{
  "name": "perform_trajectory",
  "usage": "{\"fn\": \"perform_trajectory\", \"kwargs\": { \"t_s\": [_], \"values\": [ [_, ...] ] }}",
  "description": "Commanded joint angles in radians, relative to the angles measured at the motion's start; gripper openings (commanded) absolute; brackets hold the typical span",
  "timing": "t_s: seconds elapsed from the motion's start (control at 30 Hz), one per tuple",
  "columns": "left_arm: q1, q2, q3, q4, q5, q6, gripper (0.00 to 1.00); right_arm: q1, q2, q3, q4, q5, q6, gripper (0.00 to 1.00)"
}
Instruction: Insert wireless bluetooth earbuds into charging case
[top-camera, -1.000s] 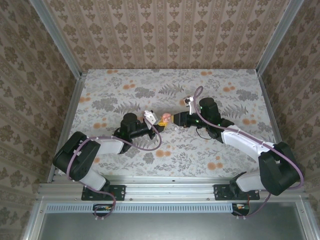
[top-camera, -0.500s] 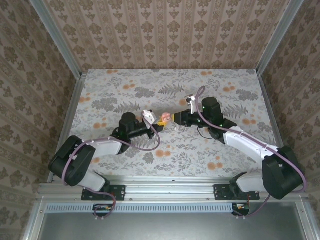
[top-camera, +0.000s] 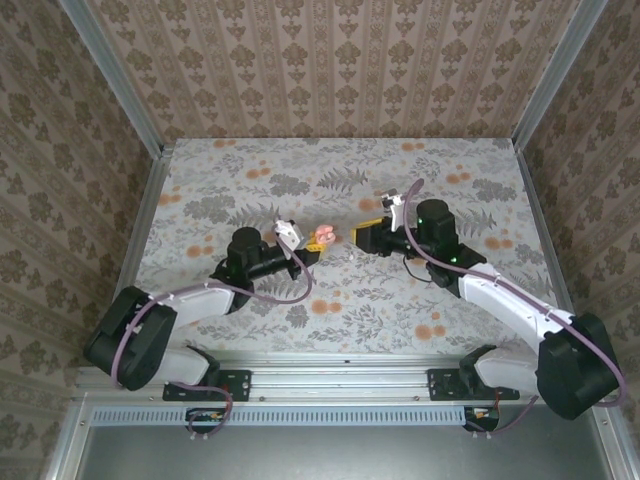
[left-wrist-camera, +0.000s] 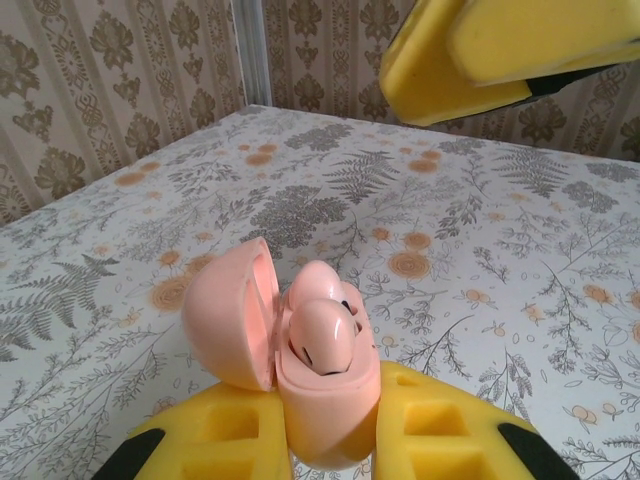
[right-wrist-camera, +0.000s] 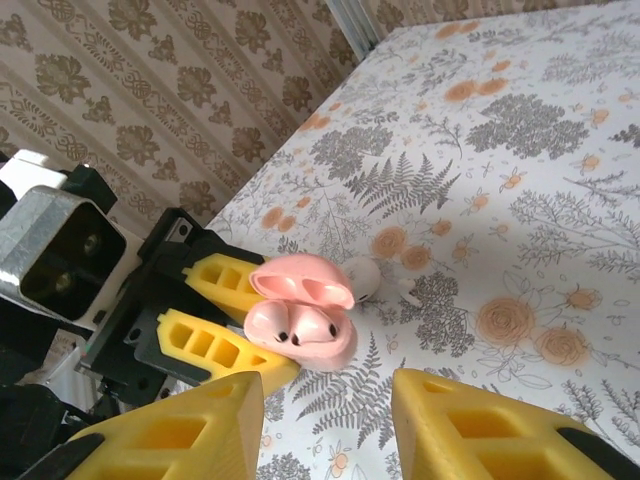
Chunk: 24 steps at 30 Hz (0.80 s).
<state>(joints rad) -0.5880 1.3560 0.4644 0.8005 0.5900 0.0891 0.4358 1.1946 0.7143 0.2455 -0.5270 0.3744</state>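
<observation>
1. Now my left gripper (top-camera: 305, 247) stays clamped on the charging case (left-wrist-camera: 300, 370), its lid open.
2. Inside the case, two earbuds (right-wrist-camera: 283, 326) seem seated in their wells.
3. Near the case, a small white bit (right-wrist-camera: 362, 277) lies on the table (right-wrist-camera: 520, 200); I cannot tell what it is.
4. Beyond the case, my right gripper (right-wrist-camera: 330, 420) has just backed off, parted and empty. Insertion looks done, so closing the lid comes next.

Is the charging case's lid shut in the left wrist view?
No, the charging case gripped by the left hand has its lid swung open.
</observation>
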Motion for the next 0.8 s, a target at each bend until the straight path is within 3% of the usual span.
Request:
{"fn": "perform_trajectory", "kwargs": {
  "t_s": [0.0, 0.77],
  "values": [
    [0.016, -0.048, -0.012, -0.019, 0.038, -0.017, 0.16, -0.012, -0.032, -0.021, 0.037, 0.007, -0.051, 0.41],
    [0.045, -0.101, 0.019, -0.077, 0.194, -0.034, 0.16, -0.040, -0.072, -0.060, 0.035, -0.155, -0.435, 0.53]
  ]
}}
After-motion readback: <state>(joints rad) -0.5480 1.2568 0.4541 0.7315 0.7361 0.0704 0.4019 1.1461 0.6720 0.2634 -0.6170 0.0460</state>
